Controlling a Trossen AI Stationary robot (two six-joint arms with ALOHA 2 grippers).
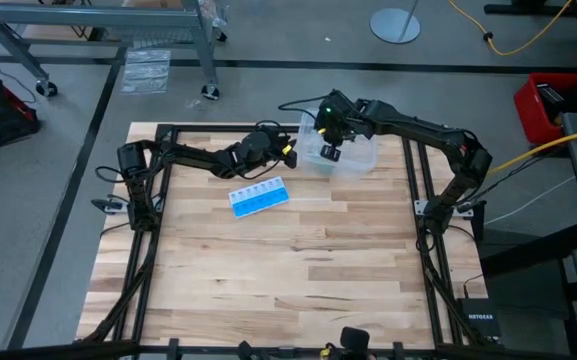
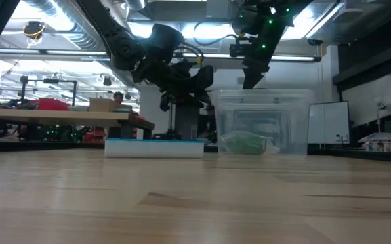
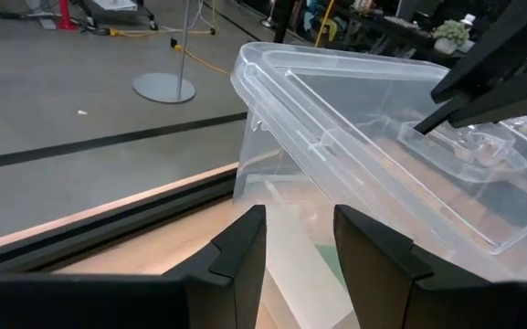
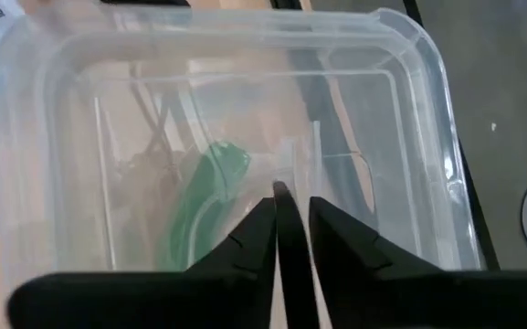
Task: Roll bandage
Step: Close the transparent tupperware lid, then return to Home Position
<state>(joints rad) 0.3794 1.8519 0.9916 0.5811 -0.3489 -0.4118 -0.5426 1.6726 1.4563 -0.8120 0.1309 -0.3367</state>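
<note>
A: High view. The clear plastic lidded box (image 1: 343,150) sits at the far side of the pale wooden counter (image 1: 288,270). The right gripper (image 1: 328,140) hangs directly over its lid; the left gripper (image 1: 286,152) reaches in level, just beside the box's wall. The blue and white pill organizer (image 1: 259,196) lies near the left arm, apart from both.

B: Bandage?

A: Low view. The soft green fabric bandage (image 2: 248,143) lies bunched on the box floor, lid shut over it. The right arm comes down steeply from above, wrist bent so the fingers point down at the lid.

B: Left wrist view?

A: The left gripper's fingers (image 3: 240,251) stand moderately parted with nothing between them, aimed at the box's side, close to the wall. Whether they touch it I cannot tell.

B: Right wrist view?

A: The right gripper (image 4: 290,228) is nearly closed, leaving only a narrow slit. Its tips sit at a small raised tab on the lid; I cannot tell whether they pinch it. Green bandage visible through the lid below.

B: Handling judgement?

A: Light, limp, no stiffness, not fragile. It will sag and drag when lifted and may snag. Likely best pinched at one free end, once the lid is off, so the rest trails out.
</note>
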